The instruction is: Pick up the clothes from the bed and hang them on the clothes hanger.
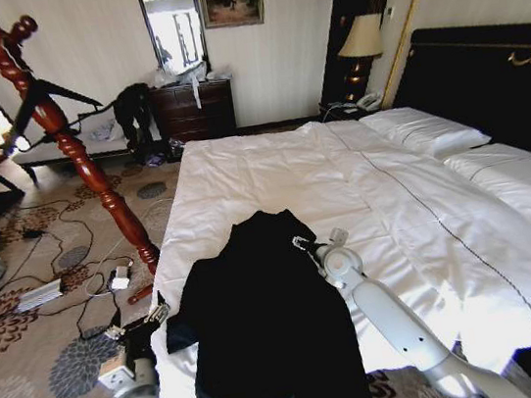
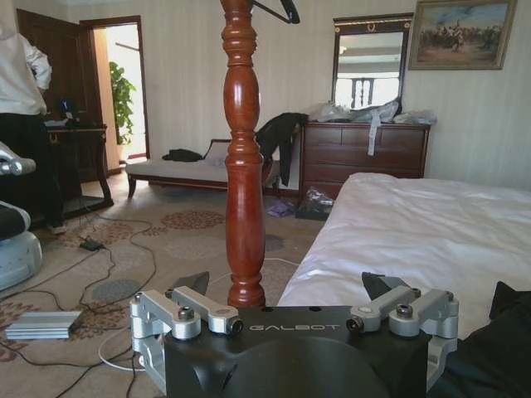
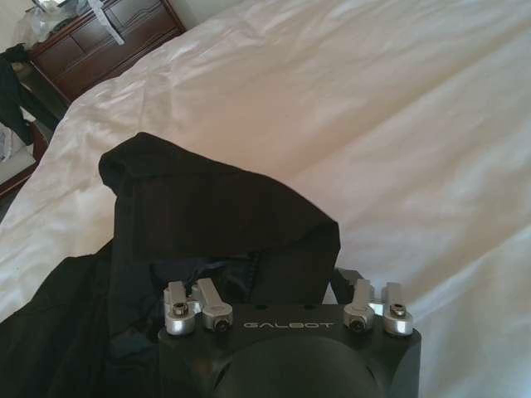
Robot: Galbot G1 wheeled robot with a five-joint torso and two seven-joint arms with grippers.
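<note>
The clothes [image 1: 264, 328], a large black garment, lie spread on the near left part of the bed [image 1: 424, 197], whose duvet is white. My right gripper [image 1: 305, 245] sits at the garment's collar edge. In the right wrist view the gripper [image 3: 274, 278] is open, with a raised fold of the black clothes [image 3: 207, 215] between its fingers. My left gripper [image 1: 137, 324] hangs open beside the bed's left edge, close to a sleeve; its spread fingers [image 2: 195, 283] hold nothing. The black clothes hanger [image 1: 60, 89] hangs on the reddish coat stand [image 1: 81, 156].
The coat stand's post [image 2: 243, 166] rises straight ahead of my left gripper. Cables and a power strip [image 1: 39, 294] lie on the carpet at left. A dark dresser [image 1: 194, 110] with a clothing heap stands at the far wall, and a person [image 2: 21, 99] stands by the door.
</note>
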